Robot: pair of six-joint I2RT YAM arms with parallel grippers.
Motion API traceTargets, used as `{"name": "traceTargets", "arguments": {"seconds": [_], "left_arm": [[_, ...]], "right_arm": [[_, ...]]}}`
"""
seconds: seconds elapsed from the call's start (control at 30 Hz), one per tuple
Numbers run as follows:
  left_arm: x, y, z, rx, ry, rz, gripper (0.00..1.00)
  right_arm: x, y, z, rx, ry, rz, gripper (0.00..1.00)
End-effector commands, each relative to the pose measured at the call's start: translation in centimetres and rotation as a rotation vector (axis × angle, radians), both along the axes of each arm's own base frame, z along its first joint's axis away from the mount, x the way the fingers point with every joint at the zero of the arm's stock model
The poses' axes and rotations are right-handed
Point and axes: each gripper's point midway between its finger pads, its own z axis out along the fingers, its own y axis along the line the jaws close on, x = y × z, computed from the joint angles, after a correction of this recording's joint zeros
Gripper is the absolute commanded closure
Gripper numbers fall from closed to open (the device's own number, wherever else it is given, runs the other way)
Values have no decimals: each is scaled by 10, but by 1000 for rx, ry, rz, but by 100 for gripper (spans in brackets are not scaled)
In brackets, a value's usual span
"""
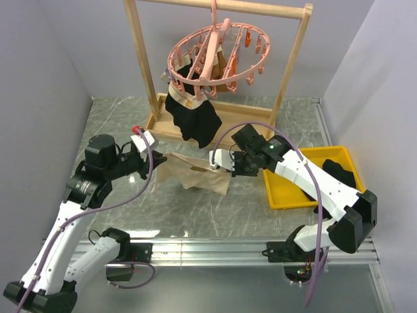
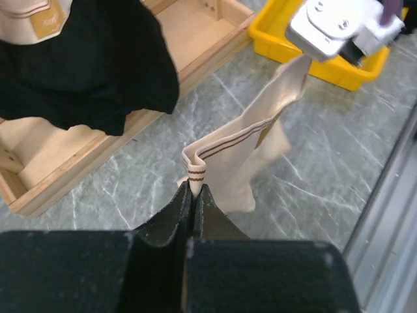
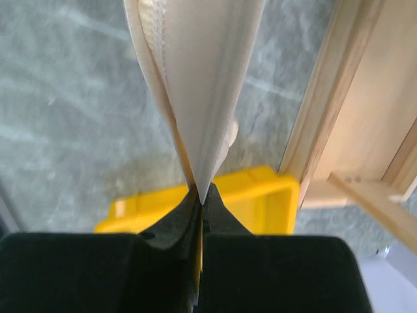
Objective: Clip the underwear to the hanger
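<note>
Between pale lilac walls [image 1: 45, 78], the left hand [image 1: 154, 164] and right hand [image 1: 225, 163] each clench the cream boxer-brief underwear [image 1: 195, 175] over a grey marbled counter [image 1: 195, 218]; a pink plastic oval hanger [image 1: 218, 55] hangs at twelve o'clock.

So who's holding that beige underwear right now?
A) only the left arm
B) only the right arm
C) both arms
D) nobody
C: the left gripper and the right gripper are each shut on an edge of the underwear, which hangs between them.
</note>
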Motion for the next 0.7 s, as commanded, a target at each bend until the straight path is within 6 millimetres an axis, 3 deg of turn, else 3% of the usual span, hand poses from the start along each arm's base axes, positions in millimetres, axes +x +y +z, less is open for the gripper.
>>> {"name": "traceTargets", "arguments": {"seconds": [0.0, 0.13, 0.27, 0.37, 0.43, 0.5, 0.6, 0.67], "left_arm": [[-27, -5, 12, -20, -36, -102, 100], [-70, -2, -5, 12, 12, -207, 100], [-97, 4, 8, -1, -10, -227, 100], [-113, 4, 20, -52, 35, -220, 100], [-106, 8, 18, -54, 74, -158, 100], [-92, 10, 8, -67, 145, -80, 100], [-50, 10, -20, -35, 249, 38, 100], [-31, 11, -47, -8, 340, 101, 100]], "right_arm": [[-28, -30, 11, -108, 78, -18, 100], [-67, -25, 13, -125, 140, 57, 100], [-104, -21, 22, -140, 175, 142, 100], [-118, -16, 36, -138, 234, 164, 100], [-116, -12, 39, -128, 229, 167, 100], [-111, -18, 25, -197, 227, 193, 100], [-92, -17, -11, -288, 255, 181, 99], [-69, -4, -32, -303, 259, 161, 98]]}}
